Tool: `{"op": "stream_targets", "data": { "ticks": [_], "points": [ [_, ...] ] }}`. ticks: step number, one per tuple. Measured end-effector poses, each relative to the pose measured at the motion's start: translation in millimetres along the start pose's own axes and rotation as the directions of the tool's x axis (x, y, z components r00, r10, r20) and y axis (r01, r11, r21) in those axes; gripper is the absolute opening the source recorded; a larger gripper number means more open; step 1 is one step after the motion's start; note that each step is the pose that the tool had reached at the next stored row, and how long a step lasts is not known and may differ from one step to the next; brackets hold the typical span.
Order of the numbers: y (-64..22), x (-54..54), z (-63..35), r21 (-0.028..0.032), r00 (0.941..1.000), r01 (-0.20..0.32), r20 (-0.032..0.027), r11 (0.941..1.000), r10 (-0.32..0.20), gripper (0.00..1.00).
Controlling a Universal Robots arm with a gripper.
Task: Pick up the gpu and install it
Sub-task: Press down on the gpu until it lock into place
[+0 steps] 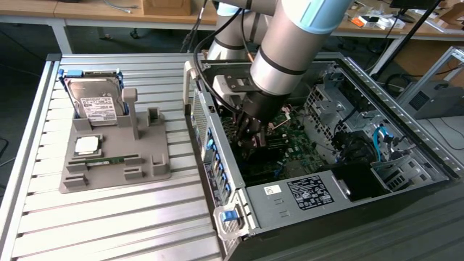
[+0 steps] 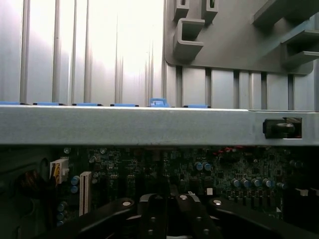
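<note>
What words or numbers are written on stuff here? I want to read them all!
None of the writing can be read.
Hard drive: a white label with dark print, too small to read.
Computer case: a dark sticker with white print, too small to read.
Computer case: a small white sticker, too small to read.
Motherboard: no printing on it can be made out.

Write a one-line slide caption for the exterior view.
Robot arm reaching into the open computer case, its shut gripper low over the motherboard, beside a grey parts holder carrying a hard drive.
</note>
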State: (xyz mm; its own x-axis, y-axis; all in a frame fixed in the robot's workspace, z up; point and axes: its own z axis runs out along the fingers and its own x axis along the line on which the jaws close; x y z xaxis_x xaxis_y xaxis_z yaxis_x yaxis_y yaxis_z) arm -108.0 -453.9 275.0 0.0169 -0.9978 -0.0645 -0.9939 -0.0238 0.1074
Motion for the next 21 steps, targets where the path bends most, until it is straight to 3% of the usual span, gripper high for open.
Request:
{"op": "stream_targets", "data": {
  "ticks": [4,21],
  "points": [
    [0.5,-0.1,-3.8,-0.0006,1.0,0.0,-0.001,1.0,0.0,0.11],
    [0.3,3.9,-1.6,-0.0007,1.0,0.0,-0.0012,1.0,0.0,0.11]
  ]
}}
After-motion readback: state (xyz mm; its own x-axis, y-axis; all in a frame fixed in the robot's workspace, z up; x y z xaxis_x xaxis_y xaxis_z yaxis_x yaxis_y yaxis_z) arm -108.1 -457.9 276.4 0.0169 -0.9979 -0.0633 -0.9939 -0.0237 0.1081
